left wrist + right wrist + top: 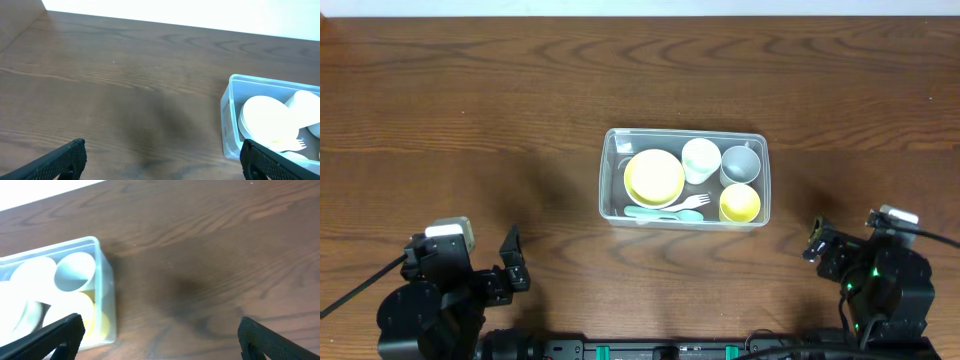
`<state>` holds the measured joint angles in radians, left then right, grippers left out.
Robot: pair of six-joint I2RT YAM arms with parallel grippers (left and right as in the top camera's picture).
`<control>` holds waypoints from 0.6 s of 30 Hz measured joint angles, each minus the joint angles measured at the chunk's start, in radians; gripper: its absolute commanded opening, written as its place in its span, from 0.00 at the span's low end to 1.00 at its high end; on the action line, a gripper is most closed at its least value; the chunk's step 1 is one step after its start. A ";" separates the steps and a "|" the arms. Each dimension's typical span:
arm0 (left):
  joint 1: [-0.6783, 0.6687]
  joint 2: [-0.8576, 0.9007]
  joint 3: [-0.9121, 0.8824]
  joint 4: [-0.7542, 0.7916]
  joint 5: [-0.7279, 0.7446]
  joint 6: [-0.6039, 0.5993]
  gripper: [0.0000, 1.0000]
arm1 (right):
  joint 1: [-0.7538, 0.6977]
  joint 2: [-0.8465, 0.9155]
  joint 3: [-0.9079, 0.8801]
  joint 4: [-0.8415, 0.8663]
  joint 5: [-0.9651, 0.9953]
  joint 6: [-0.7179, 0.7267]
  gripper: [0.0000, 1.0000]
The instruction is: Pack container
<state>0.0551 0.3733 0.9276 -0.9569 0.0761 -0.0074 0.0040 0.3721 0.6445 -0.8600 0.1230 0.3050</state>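
Note:
The clear plastic container point(610, 205) sits at the table's middle. Inside it are stacked yellow plates point(654, 176), a white cup point(700, 160), a grey cup point(739, 164), a yellow cup point(739, 204) and a mint and a white fork point(672, 211). The container also shows at the right of the left wrist view point(227, 120) and at the left of the right wrist view point(106, 275). My left gripper point(162, 162) is open and empty near the front left edge, away from the container. My right gripper point(160, 340) is open and empty at the front right.
The dark wood table point(470, 120) runs to a white wall at the back. Both arm bases point(430, 300) point(880, 285) stand at the front edge.

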 measured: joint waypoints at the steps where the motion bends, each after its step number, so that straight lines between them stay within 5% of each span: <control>1: 0.000 0.000 -0.001 -0.005 0.000 0.000 0.98 | 0.000 -0.002 0.000 0.000 -0.013 0.002 0.99; 18: 0.000 0.000 -0.002 -0.034 0.000 -0.004 0.98 | 0.000 -0.002 -0.001 -0.080 -0.071 0.006 0.99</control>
<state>0.0551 0.3733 0.9253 -0.9913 0.0761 -0.0113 0.0040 0.3706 0.6437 -0.9405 0.0517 0.3115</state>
